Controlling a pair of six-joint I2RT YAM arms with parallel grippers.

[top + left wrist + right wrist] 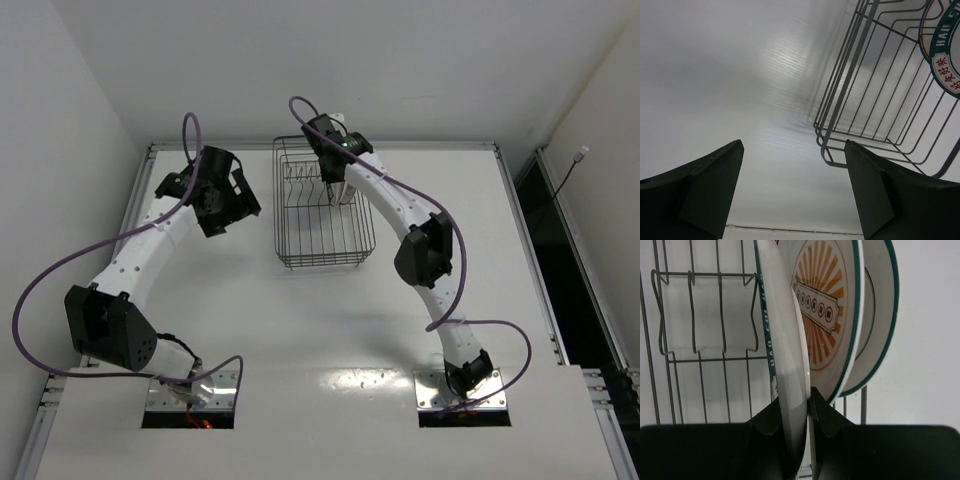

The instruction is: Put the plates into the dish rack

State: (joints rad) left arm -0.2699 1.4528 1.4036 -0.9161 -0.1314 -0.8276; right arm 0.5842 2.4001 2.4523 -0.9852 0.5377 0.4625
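Observation:
The dish rack (325, 264) is a dark wire basket at the table's far middle. My right gripper (800, 407) reaches into its far right part (336, 188) and is shut on the edge of a white plate with a teal rim (787, 355), held upright and edge-on. Right beside it stand the orange sunburst plate (827, 305) and a third teal-rimmed plate (877, 315), both upright in the rack. My left gripper (238, 207) is open and empty, left of the rack; its view (793, 142) shows the rack's corner (826, 150) and part of a plate (945, 50).
The rack's wire tines and wall (700, 357) stand left of the held plate. The white table (250, 320) runs to raised edges at the far side and both sides. Purple cables loop from both arms.

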